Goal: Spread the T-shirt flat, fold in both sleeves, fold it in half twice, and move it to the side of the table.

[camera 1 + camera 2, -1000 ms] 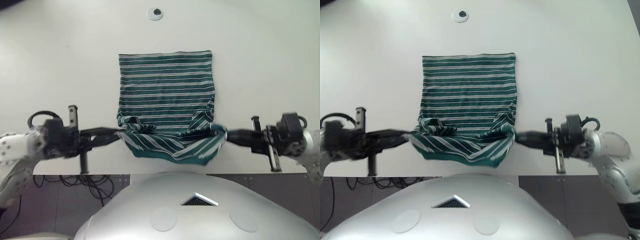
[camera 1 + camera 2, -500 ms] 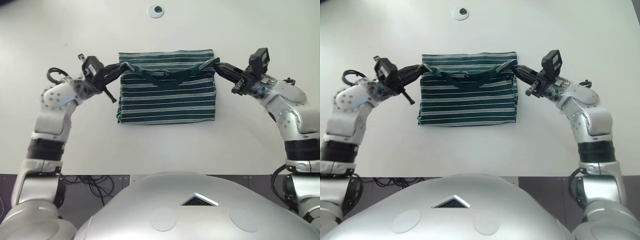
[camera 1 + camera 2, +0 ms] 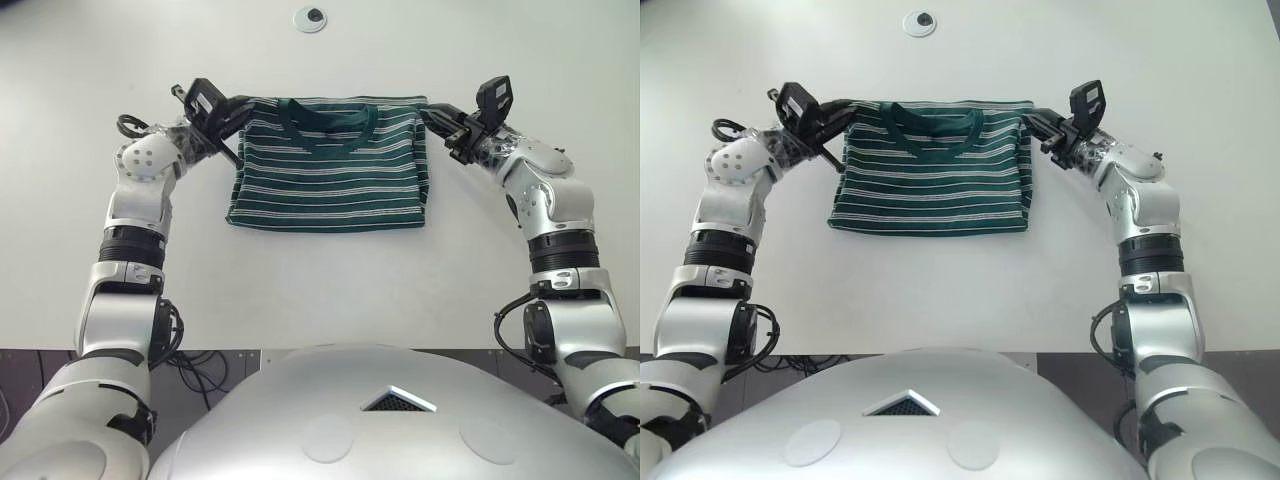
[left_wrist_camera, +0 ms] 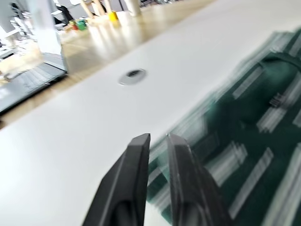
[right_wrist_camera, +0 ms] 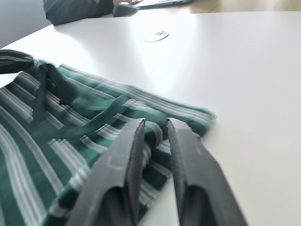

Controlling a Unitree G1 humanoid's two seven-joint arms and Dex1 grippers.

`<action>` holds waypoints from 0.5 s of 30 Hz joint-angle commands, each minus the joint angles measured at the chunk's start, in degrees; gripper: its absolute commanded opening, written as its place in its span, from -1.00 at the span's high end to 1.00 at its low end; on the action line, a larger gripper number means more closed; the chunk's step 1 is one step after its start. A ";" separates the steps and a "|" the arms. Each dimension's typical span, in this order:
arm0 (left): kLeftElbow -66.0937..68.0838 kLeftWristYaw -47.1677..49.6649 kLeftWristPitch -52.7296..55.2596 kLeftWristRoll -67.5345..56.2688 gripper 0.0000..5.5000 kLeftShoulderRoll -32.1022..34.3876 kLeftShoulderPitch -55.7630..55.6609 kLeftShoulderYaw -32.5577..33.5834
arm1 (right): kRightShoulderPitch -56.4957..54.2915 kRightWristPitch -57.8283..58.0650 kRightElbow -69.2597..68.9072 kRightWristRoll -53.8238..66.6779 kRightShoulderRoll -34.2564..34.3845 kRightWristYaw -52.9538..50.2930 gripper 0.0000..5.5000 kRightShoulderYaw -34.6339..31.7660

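Observation:
The green T-shirt point(image 3: 330, 170) with white stripes lies folded in half on the white table point(image 3: 330, 280), its collar point(image 3: 328, 118) on top at the far edge. My left gripper point(image 3: 240, 106) rests low at the shirt's far left corner. In the left wrist view this gripper point(image 4: 157, 139) has its fingers almost together, with blurred striped cloth at the tips. My right gripper point(image 3: 428, 114) sits at the far right corner. In the right wrist view it point(image 5: 155, 123) has its fingers nearly together over a ridge of cloth.
A round grey grommet point(image 3: 310, 18) is set in the table beyond the shirt. Bare white tabletop runs to the left and right of the shirt and in front of it. Cables point(image 3: 180, 362) hang below the table's front edge.
Both grippers carried the shirt's near half from the front edge over to the far edge. The collar layer now lies flat on top and the grippers have lowered to the far corners.

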 commanded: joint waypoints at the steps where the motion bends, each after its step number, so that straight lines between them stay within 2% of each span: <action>1: 0.99 2.39 0.74 0.54 0.67 -0.09 -1.36 2.80 | -1.15 -1.86 -0.19 -0.46 0.99 0.81 0.41 -2.35; 5: -7.35 -1.08 -1.26 -0.64 0.67 2.22 4.00 4.46 | 5.22 -5.84 -11.06 -2.78 -0.76 5.80 0.41 0.38; 9: -23.08 -10.66 -5.99 0.61 0.67 6.31 14.37 -0.81 | 9.98 -18.49 -16.05 -18.24 -6.59 6.56 0.41 8.47; 12: -27.25 -13.25 -13.05 11.41 0.67 11.51 18.06 -6.81 | 10.55 -23.67 -17.62 -26.56 -10.04 7.34 0.41 12.44; 15: -24.10 -11.27 -18.40 23.17 0.67 14.86 15.10 -10.74 | 9.94 -27.02 -18.19 -34.39 -13.09 7.77 0.41 16.20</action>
